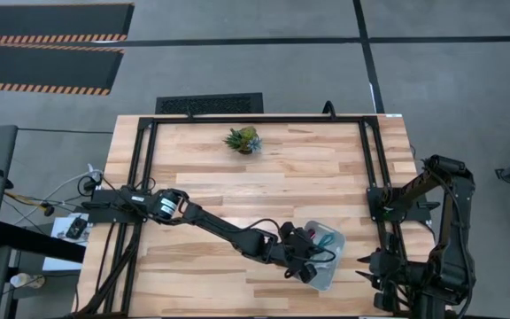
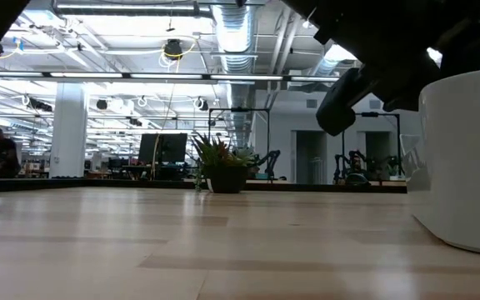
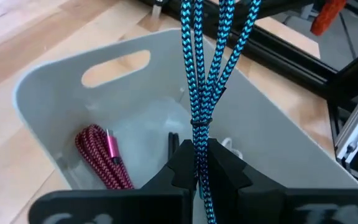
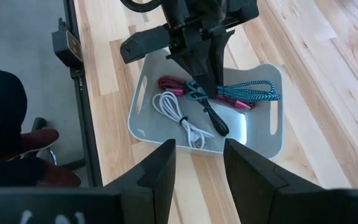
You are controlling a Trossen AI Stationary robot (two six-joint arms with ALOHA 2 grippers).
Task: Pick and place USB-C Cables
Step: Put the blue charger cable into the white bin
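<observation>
Fingers of our left gripper [image 3: 199, 163] clench the teal cable [image 3: 207, 74] above the tray [image 1: 326, 270], at the worktop's [image 1: 264, 173] five o'clock, for dropping beside red [image 4: 169, 84], white [image 4: 179, 115] and black cables [image 4: 213, 118]. Our right gripper [image 4: 199, 163], released, waits nearby.

The teal-blue cable [image 3: 211, 74] wears a braided zigzag of bright teal and black; the maroon-red cable [image 3: 98, 155] is a red-and-dark weave with a metallic pink plug. The white cable [image 4: 178, 115] and black cable [image 4: 213, 118] are plain. The tray [image 4: 263, 134] is pale grey-blue, the counter [image 1: 308, 168] light striped wood, the left tool [image 4: 194, 87] black
</observation>
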